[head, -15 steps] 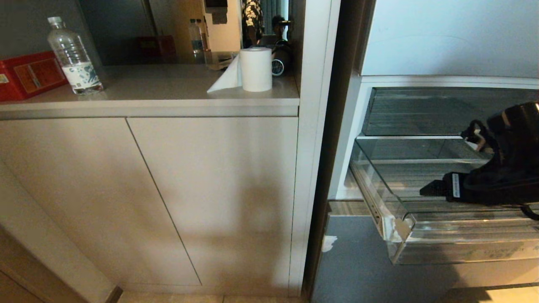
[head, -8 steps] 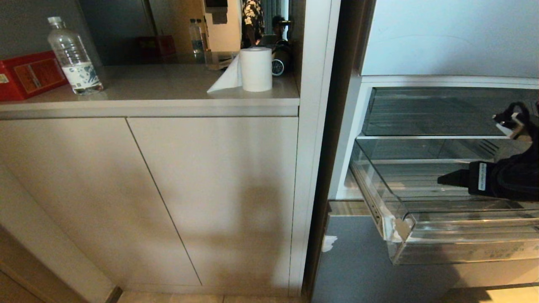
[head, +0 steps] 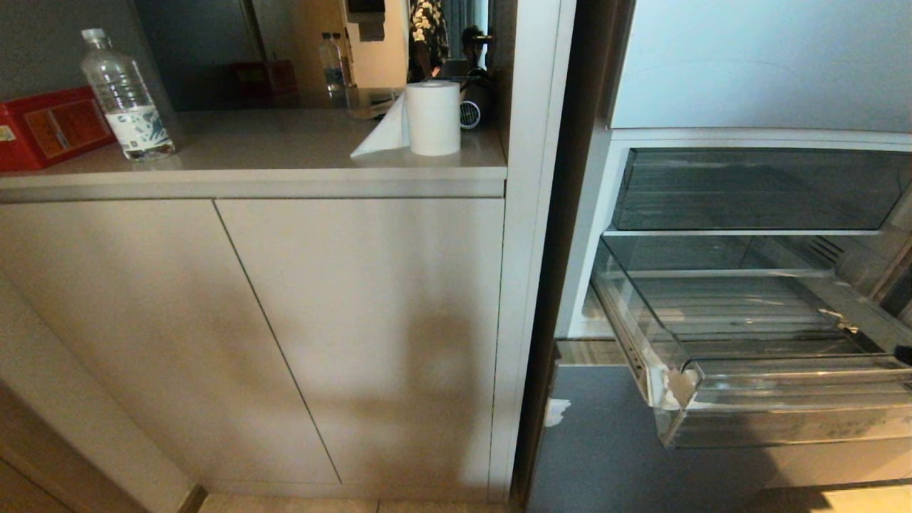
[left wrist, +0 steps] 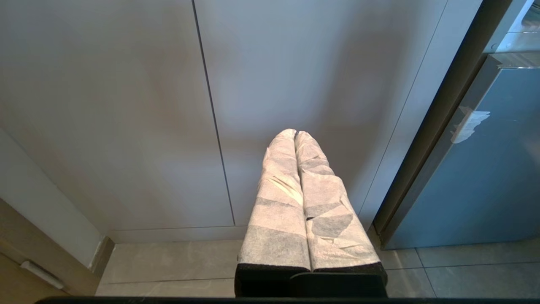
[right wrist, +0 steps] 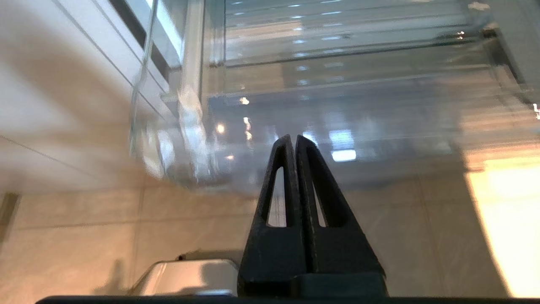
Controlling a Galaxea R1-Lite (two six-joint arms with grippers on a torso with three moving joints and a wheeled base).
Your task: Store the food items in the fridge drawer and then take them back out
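Beige cabinet fronts flank the open fridge, whose wide clear ribbed plastic drawer (head: 755, 399) stands pulled out, fruitless. Since a second ago the right end effector (right wrist: 295, 141) has withdrawn below the drawer's front edge, its black fingers pressed together, empty. No red fruits show anywhere; retrieval looks finished. The left end effector (left wrist: 294, 135) hangs pressed together by the cabinet.

— Was the fridge drawer (head: 776, 399) open from above?

— Yes; it stood pulled out, its ribbed floor bare, though the clear shelf (head: 748, 231) hung over its back half.

— And the right claw (right wrist: 295, 145)?

— It sat pinched together outside the drawer's front wall, above the floor tiles (right wrist: 84, 223).

— To the left?

— The cabinet doors (head: 285, 320) walled that side off.
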